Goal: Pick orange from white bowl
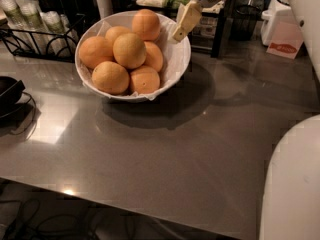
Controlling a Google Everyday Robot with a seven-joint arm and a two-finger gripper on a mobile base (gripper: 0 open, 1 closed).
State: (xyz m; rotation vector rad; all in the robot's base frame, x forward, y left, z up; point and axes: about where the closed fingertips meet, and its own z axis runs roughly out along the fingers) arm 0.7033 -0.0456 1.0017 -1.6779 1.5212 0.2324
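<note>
You see the white bowl point(176, 59) standing on the grey table point(175, 154), towards the far left corner and a little away from the far edge. The bowl is lined with crinkled white paper, and this paper hangs slightly over the rim on the near side. Seven round fruits lie in it in a heap.

The orange point(146, 24) is the deeper-coloured one at the back of the heap, on the side of the bowl closest to the far edge. It lies behind the paler fruits point(129, 50).

The gripper point(180, 31) hangs over the right rim of the bowl. It is tilted, and its cream-coloured tip points down and to the left, towards the inside of the bowl. It is just beside the orange, but there is a small gap between them and it does not touch the fruit. It holds nothing. From this view you cannot tell whether the gripper is apart or together.

At the far left corner you find a black wire rack point(30, 39) with cups in it. A black object point(7, 91) lies at the left edge. The white body of the robot point(295, 184) covers the near right corner.
</note>
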